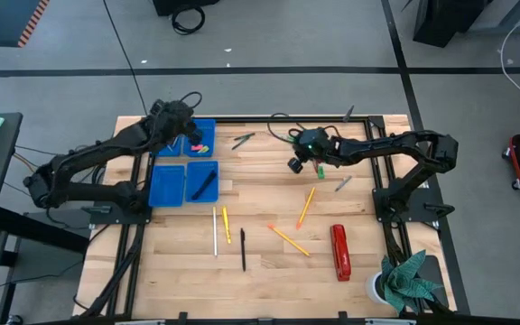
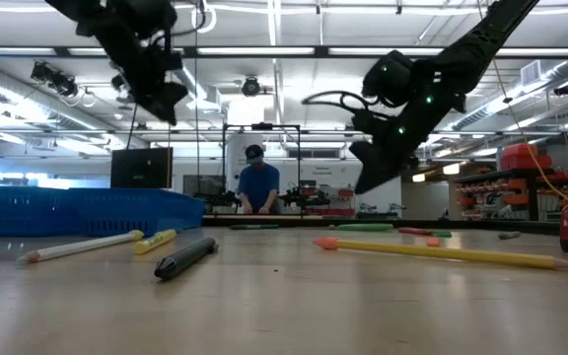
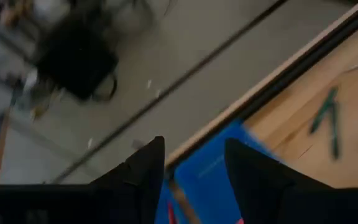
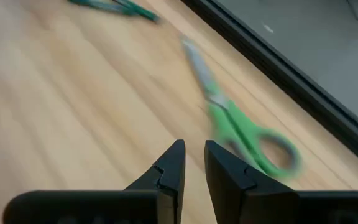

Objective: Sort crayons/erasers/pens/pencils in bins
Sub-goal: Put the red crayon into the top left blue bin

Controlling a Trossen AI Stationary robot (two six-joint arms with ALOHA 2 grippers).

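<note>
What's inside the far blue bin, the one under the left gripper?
In the far bright-blue plastic bin, small pink and yellow blocky erasers lie at its near end. The open left gripper and its arm cover the bin's left part, so anything there is hidden.

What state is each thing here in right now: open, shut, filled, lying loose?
Left gripper: open, empty, above the bins.
Right gripper: fingers narrowly apart, holding nothing.
Scissors: closed, lying flat.
Bin with a pen: one pen inside.
Stapler: closed, lying flat.
</note>
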